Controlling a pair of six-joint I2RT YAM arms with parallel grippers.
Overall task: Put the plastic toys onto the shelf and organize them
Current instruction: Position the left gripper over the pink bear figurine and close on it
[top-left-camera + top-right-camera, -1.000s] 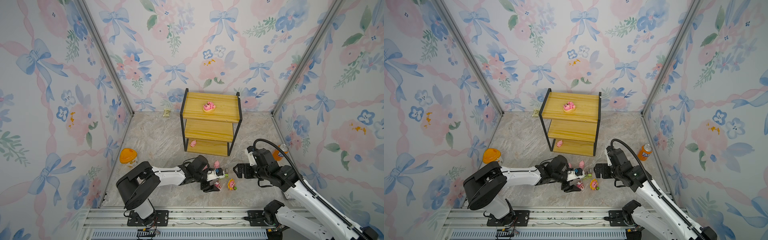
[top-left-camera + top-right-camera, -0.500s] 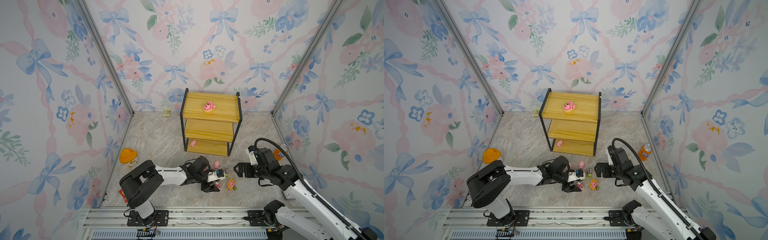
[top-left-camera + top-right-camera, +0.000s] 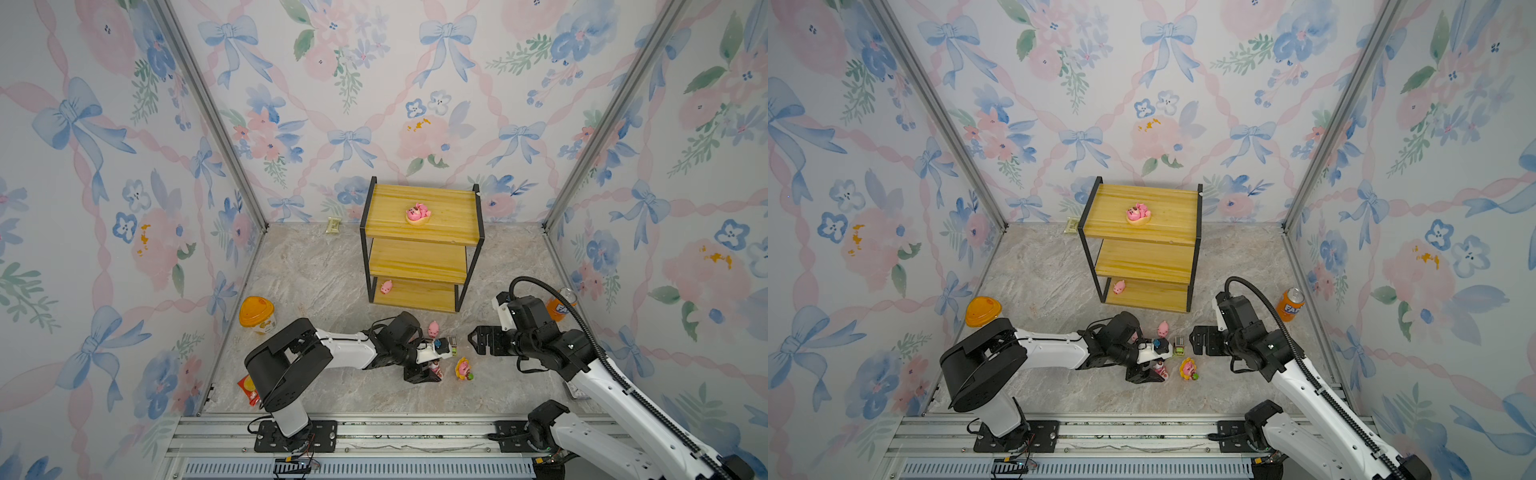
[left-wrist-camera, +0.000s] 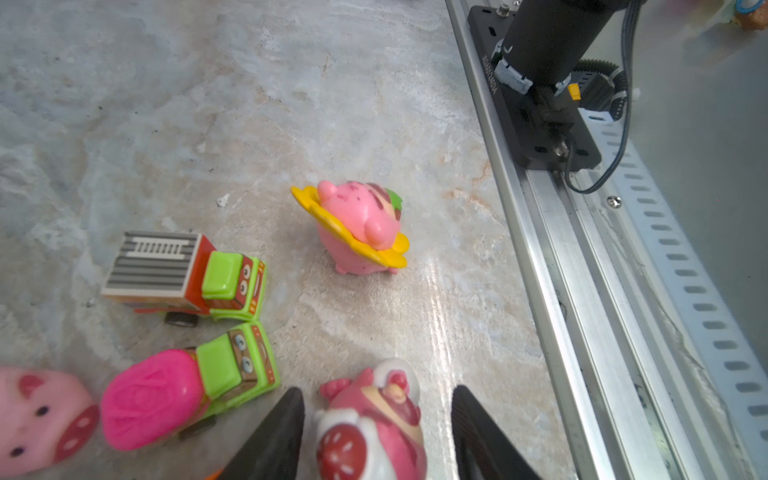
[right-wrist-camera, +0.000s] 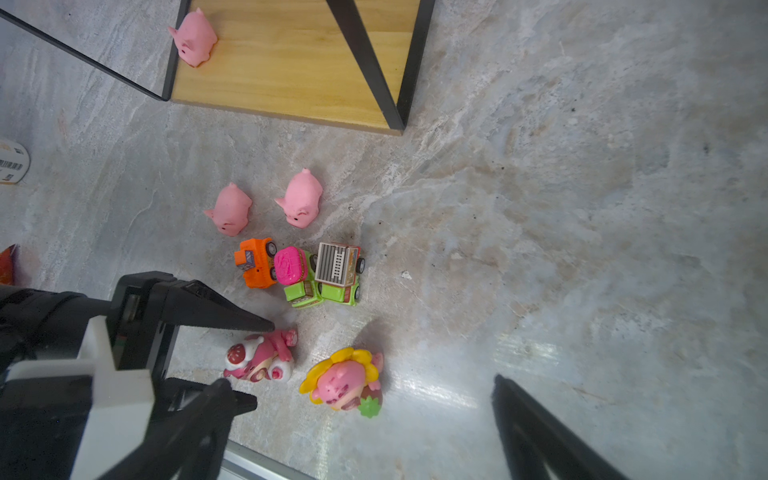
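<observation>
grey marbled floor (image 5: 540,208), smooth, slightly glossy; floral paper walls on three sides. shelf (image 3: 419,259) at the back: three yellow wood boards in a thin black frame. on it now: top-board bear (image 3: 417,212), and shelf pig (image 3: 386,286) at the edge of the bottom board. middle board bare.

left gripper (image 5: 262,365): low over the floor, jaws half spread, straddling the strawberry-capped bear (image 4: 374,424). in the left wrist view one finger sits close against the toy and a strip of floor shows between the toy and the other finger. bracketed, not clamped, as far as i can tell. the bear appears to lie down, head toward the palm, feet toward the fingertips. its long axis runs along the fingers, so the jaws would close across the narrow width. good line for a pinch. hard glossy plastic, rounded and lumpy; judged liable to slip out if squeezed off centre.

right gripper (image 3: 471,341): spread wide, empty, hovering near, just past the sunflower bear (image 4: 361,228). the left arm is plainly the nearer one.

neighbours: pink-green car (image 4: 187,395) just beside one finger, brown-green truck (image 4: 183,274) touching that car, orange car (image 5: 255,262), floor pig (image 5: 230,210) and second floor pig (image 5: 301,199). the shelf lies beyond this cluster, so the carry must clear it.
</observation>
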